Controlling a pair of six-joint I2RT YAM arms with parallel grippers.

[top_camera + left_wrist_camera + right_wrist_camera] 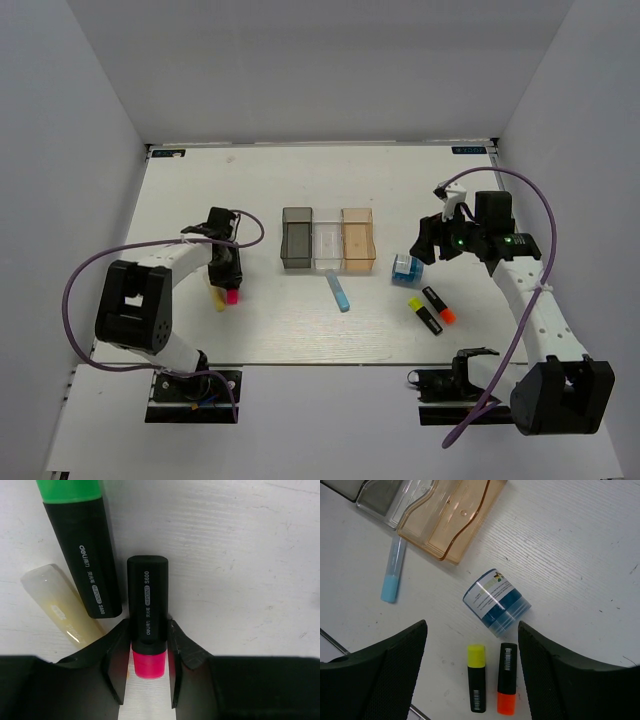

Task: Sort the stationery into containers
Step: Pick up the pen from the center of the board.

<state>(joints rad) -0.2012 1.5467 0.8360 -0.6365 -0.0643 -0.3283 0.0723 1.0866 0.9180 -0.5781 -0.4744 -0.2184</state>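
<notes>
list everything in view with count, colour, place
table: 1, white, beneath all
bins: 3, grey, clear, orange, mid-table row
light blue stick: 1, before clear bin
blue block: 1, right of orange bin
yellow highlighter: 1, front right
orange highlighter: 1, beside yellow one
pink highlighter: 1, left, between fingers
green highlighter: 1, beside pink one
pale yellow stick: 1, beside green one
left gripper: 1, black, shut on pink highlighter
right gripper: 1, black, open near blue block

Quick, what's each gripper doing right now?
Left gripper: closed on the pink highlighter.
Right gripper: open, holding nothing.
</notes>
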